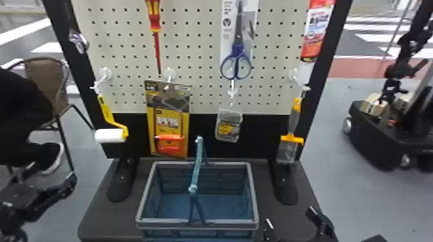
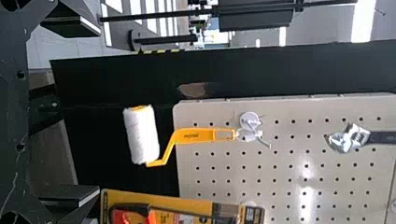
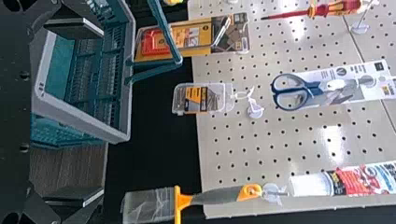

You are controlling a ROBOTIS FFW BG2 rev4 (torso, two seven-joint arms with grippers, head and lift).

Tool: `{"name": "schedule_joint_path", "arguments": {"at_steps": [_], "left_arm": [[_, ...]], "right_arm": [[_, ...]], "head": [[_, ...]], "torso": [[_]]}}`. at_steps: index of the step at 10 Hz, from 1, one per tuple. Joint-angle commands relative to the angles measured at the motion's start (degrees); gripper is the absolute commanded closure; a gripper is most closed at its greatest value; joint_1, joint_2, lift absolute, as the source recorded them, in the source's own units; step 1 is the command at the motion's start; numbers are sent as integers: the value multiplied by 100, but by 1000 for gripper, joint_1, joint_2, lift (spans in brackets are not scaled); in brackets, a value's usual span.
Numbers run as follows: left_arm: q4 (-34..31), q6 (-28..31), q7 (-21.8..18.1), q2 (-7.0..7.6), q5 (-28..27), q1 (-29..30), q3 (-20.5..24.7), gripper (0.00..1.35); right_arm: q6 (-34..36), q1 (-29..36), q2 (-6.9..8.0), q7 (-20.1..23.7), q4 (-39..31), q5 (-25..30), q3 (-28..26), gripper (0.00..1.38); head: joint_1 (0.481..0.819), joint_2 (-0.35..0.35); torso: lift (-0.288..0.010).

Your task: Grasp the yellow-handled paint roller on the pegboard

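The yellow-handled paint roller with a white fuzzy sleeve (image 1: 111, 125) hangs untouched on a hook at the left edge of the cream pegboard (image 1: 193, 48). The left gripper (image 2: 88, 109) faces it, well apart, fingers spread and empty. The right gripper (image 3: 93, 112) is also spread. The approach and the grasp are not yet done.

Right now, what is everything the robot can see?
Pegboard: one, cream, upright at back.
Paint roller: one, yellow handle, white roll, left hook.
Screwdriver: one, red-yellow, upper left.
Scissors: one pair, blue, upper centre.
Tube: one, red-white, upper right.
Carded tool: one, yellow-orange, below Screwdriver.
Small pack: one, clear-yellow, below Scissors.
Scraper: one, orange-grey, right hook.
Table: one, black, below Pegboard.
Basket: one, grey-teal, on Table.
Left gripper: one, black, open, facing Paint roller.
Right gripper: one, black, open, facing Basket.
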Motion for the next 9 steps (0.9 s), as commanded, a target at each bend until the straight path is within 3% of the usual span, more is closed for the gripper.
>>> {"name": "schedule_joint_path", "arguments": {"at_steps": [1,5,9], "left_arm": [[624,94,-108,110,-11,-568,-63,119],[2340,217,-512,400,129,-1983,-766,119],[2663,621,-881,408,-161,-3004,-1329,119]], "right_arm": [[27,-70,-9,112,52,-14,27,124],[44,-206,-61,270,122,-32,176,125],[44,-280,-61,323,234,-49,220,124]], "head": [[549,0],[549,0],[549,0]], "torso": [[-100],[-100],[-100]]}}
